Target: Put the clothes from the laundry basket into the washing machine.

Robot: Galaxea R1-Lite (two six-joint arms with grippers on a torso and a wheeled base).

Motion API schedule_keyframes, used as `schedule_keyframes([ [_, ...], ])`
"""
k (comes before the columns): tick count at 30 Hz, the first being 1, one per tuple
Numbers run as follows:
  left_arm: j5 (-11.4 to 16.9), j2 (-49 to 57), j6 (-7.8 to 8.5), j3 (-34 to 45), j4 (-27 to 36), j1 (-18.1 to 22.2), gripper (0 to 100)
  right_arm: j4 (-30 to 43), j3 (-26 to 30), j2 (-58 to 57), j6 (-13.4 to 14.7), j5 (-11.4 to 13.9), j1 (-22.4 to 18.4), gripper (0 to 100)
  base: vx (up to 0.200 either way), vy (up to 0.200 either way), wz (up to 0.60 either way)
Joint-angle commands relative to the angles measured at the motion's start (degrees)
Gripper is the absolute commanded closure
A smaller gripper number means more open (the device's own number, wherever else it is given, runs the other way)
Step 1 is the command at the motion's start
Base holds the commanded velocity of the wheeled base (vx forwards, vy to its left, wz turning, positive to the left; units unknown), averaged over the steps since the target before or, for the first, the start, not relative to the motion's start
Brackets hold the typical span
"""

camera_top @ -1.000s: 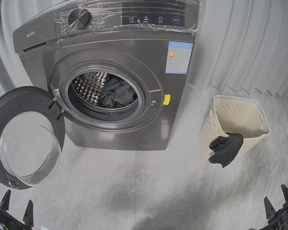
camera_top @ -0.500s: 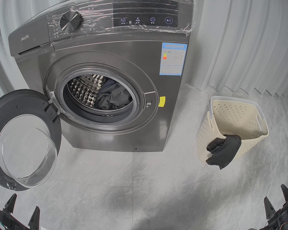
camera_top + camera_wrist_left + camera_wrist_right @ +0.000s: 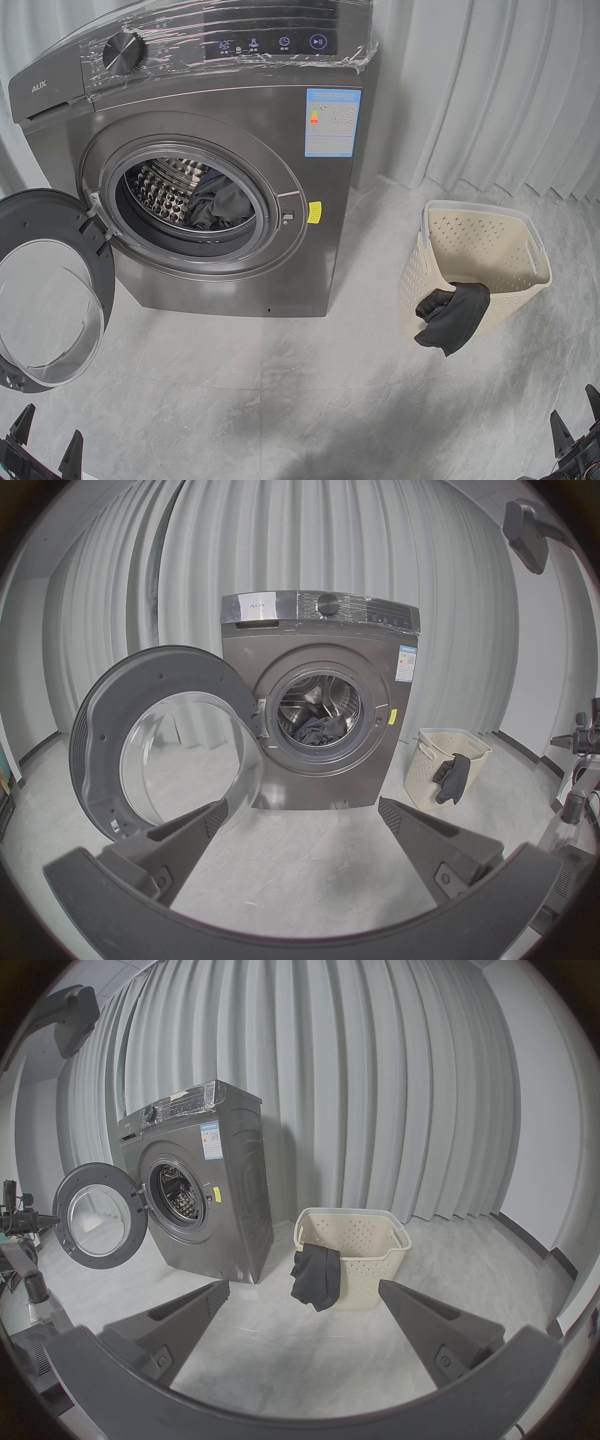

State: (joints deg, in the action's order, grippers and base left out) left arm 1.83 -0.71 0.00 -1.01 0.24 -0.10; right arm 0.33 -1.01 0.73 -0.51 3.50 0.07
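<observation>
Left gripper (image 3: 49, 431): fingers spread wide, nothing between them. It sits high over the floor, in front of the washing machine (image 3: 206, 112) on its door side, well apart from it.
Right gripper (image 3: 572, 406): fingers wide apart, nothing held. It is well back from the washing machine, off its right front corner.
Washing machine: grey front-loader, upright against a pale curtain (image 3: 487, 94); plastic film over the control panel.
Door (image 3: 37, 212): swung fully open to the machine's left, hinged at the left of the opening; clear window in a dark rim.
Drum (image 3: 156, 187): open to view. Dark clothes (image 3: 219, 206) are heaped at its bottom, toward the right of the opening.
Laundry basket (image 3: 494, 250): cream, perforated, standing on the floor to the right of the washing machine, with a strip of floor between them.
Dark garment (image 3: 453, 315): draped over the basket rim at the front corner nearer the machine, most of it hanging down the outside wall.
Stickers: blue label (image 3: 332, 122) at the machine's upper right front; yellow tag (image 3: 314, 212) just right of the opening.
</observation>
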Motion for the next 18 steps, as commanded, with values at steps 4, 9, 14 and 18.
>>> schedule_keyframes([
  [4,0.02,0.36,-0.09,0.92,0.02,0.01,0,0.11,0.92,-0.56,-0.02,0.02,0.01,0,0.0,-0.2,0.0],
  [9,0.02,0.36,0.18,0.92,0.02,0.1,0,0.02,0.92,-0.56,-0.02,0.02,0.01,0,0.0,-0.2,0.0],
  [14,0.02,0.36,0.18,0.92,0.02,0.1,0,0.02,0.92,-0.56,-0.02,0.02,0.01,0,0.0,-0.2,0.0],
  [18,0.02,0.36,0.18,0.92,0.02,0.1,0,0.02,0.92,-0.38,0.07,-0.16,-0.25,0,0.0,-0.15,0.0],
])
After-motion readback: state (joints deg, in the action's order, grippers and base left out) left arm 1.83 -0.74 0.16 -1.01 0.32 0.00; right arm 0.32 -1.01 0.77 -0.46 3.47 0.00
